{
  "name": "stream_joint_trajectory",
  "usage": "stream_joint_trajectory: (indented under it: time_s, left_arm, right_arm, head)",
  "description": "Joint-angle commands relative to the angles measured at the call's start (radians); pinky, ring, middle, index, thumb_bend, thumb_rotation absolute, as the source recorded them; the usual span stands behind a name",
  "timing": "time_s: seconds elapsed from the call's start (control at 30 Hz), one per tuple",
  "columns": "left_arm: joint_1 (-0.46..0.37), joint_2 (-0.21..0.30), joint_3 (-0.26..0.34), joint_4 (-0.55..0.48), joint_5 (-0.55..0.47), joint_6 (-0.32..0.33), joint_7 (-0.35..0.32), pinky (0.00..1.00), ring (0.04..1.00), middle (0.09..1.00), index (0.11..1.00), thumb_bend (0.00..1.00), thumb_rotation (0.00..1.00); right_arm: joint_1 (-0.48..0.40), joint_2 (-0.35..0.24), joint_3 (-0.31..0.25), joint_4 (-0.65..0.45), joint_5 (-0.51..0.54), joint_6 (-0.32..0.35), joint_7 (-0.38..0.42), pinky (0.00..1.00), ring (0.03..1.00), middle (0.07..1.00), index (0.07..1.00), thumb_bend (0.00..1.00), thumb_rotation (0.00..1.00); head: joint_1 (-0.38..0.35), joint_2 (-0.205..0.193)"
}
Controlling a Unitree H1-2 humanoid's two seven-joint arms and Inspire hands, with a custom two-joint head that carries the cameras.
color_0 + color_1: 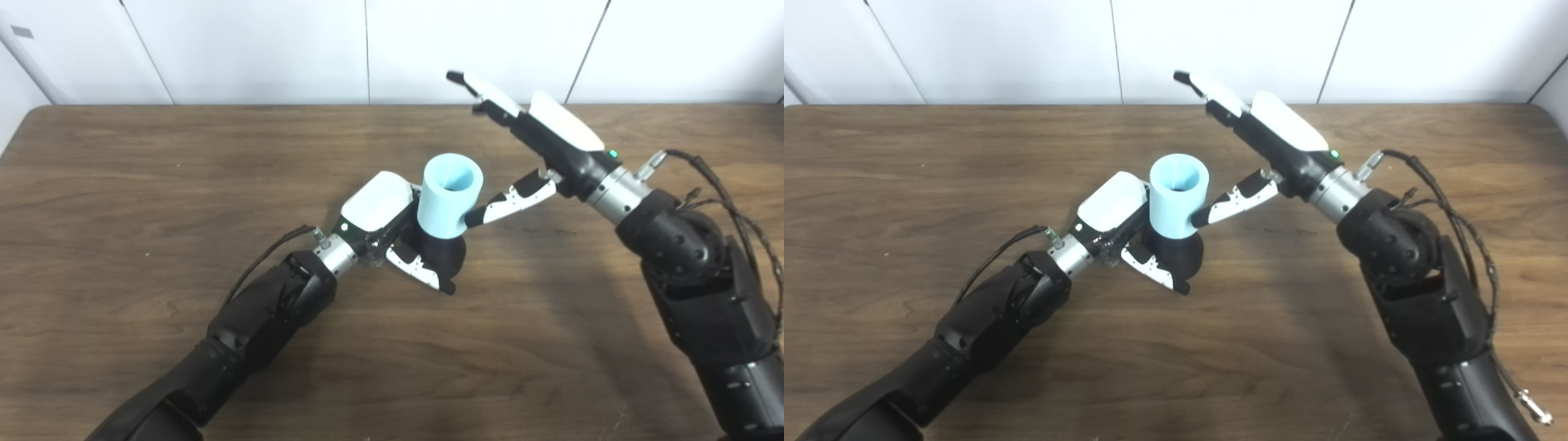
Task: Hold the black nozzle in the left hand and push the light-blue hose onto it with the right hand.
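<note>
On the brown wooden table (153,184), near its middle, the left hand (392,229) is wrapped around the black nozzle (444,254), its thumb curled across the nozzle's near side. The light-blue hose (450,195), a short wide tube, sits upright on top of the nozzle with its open mouth facing up and its lower end meeting the black part. The right hand (539,138) is to the right of the hose with its fingers stretched out up and to the far left, close to one another; only its thumb tip touches or nearly touches the hose's lower right side. Behind the table stands a white panelled wall (257,49).
</note>
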Motion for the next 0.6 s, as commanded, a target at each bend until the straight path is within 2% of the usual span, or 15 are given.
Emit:
stream_joint_trajectory:
  time_s: [0.0, 0.13, 0.2, 0.3, 0.4, 0.57]
  left_arm:
    - [0.084, 0.033, -0.037, 0.062, 0.04, 0.031, -0.103, 0.3, 0.42, 0.396, 0.504, 0.52, 0.0]
    - [0.083, 0.033, -0.04, 0.062, 0.043, 0.034, -0.106, 0.29, 0.419, 0.398, 0.505, 0.52, 0.0]
    - [0.082, 0.033, -0.04, 0.063, 0.043, 0.032, -0.104, 0.29, 0.421, 0.397, 0.504, 0.52, 0.0]
    - [0.081, 0.032, -0.04, 0.062, 0.045, 0.037, -0.106, 0.29, 0.421, 0.396, 0.503, 0.52, 0.0]
    - [0.08, 0.034, -0.041, 0.067, 0.047, 0.033, -0.104, 0.29, 0.418, 0.395, 0.504, 0.52, 0.0]
    - [0.077, 0.035, -0.041, 0.077, 0.047, 0.026, -0.095, 0.29, 0.411, 0.397, 0.505, 0.52, 0.0]
  right_arm:
    - [-0.058, -0.047, -0.009, -0.066, 0.045, 0.002, 0.039, 0.98, 1.0, 1.0, 1.0, 0.98, 0.35]
    - [-0.067, -0.096, 0.024, -0.123, 0.051, 0.008, 0.112, 1.0, 1.0, 1.0, 1.0, 1.0, 0.42]
    - [-0.068, -0.118, 0.045, -0.129, 0.024, -0.04, 0.125, 0.99, 1.0, 1.0, 1.0, 1.0, 0.48]
    - [-0.063, -0.138, 0.074, -0.141, -0.003, -0.061, 0.151, 1.0, 1.0, 1.0, 1.0, 1.0, 0.55]
    - [-0.056, -0.146, 0.092, -0.127, -0.025, -0.122, 0.155, 0.95, 1.0, 1.0, 1.0, 1.0, 0.57]
    - [-0.047, -0.151, 0.107, -0.106, -0.099, -0.214, 0.15, 0.9, 0.982, 1.0, 0.996, 0.95, 0.7]
  head:
    - [0.0, 0.001]
    - [0.0, 0.001]
    - [0.003, -0.001]
    - [0.003, -0.001]
    - [0.002, -0.003]
    - [0.002, -0.003]
